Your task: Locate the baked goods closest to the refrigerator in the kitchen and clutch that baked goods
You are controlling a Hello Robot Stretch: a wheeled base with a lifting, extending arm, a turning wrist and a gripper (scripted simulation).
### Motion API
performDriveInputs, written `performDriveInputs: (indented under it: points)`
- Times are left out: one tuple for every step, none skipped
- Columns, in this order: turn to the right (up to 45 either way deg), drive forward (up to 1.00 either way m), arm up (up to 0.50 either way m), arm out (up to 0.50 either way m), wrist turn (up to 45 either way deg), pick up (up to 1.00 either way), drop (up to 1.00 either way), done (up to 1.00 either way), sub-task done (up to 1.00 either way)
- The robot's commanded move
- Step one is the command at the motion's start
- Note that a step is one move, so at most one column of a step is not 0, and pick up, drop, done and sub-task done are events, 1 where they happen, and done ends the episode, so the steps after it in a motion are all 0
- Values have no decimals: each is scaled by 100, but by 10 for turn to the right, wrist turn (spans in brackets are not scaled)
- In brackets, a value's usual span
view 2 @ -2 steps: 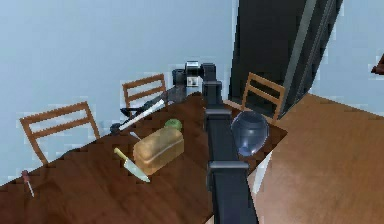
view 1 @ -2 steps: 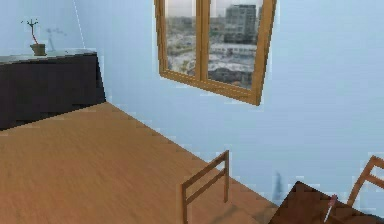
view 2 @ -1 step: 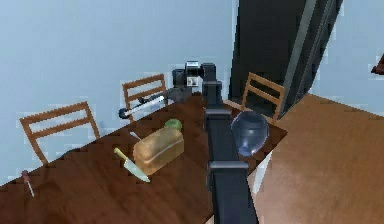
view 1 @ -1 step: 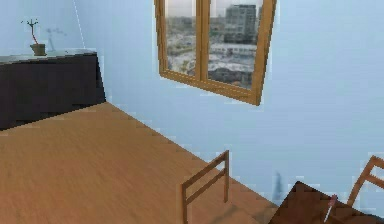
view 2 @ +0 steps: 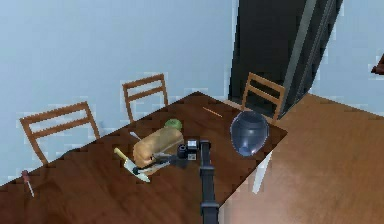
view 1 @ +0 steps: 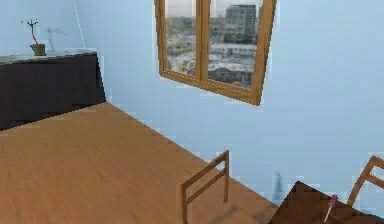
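A tan loaf of bread (view 2: 151,146) lies near the middle of a dark wooden table (view 2: 80,190) in the arm side view. A small green round thing (view 2: 174,125) sits just behind it. The dark arm bar (view 2: 206,185) rises from the bottom edge and ends at the gripper (view 2: 163,162), right beside the loaf's near end. The loaf lies on the table at the gripper's far end, so I cannot tell whether the gripper holds anything.
A dark blue bowl (view 2: 249,132) stands on the table's right. Thin utensils (view 2: 128,160) lie near the loaf. Wooden chairs (view 2: 146,92) line the far side; a dark refrigerator (view 2: 275,50) is behind. In the forward view there are a window (view 1: 214,42), a dark sideboard (view 1: 50,85) with a potted plant (view 1: 36,38), a chair (view 1: 206,184) and the table's corner (view 1: 308,206).
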Motion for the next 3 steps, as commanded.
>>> performDriveInputs:
  points:
    - [0, 0, 0, 0, 0, 100, 0, 0, 0]
    - [0, 0, 10, 0, 0, 0, 0, 0, 0]
    - [0, 0, 0, 0, 0, 0, 0, 100, 0]
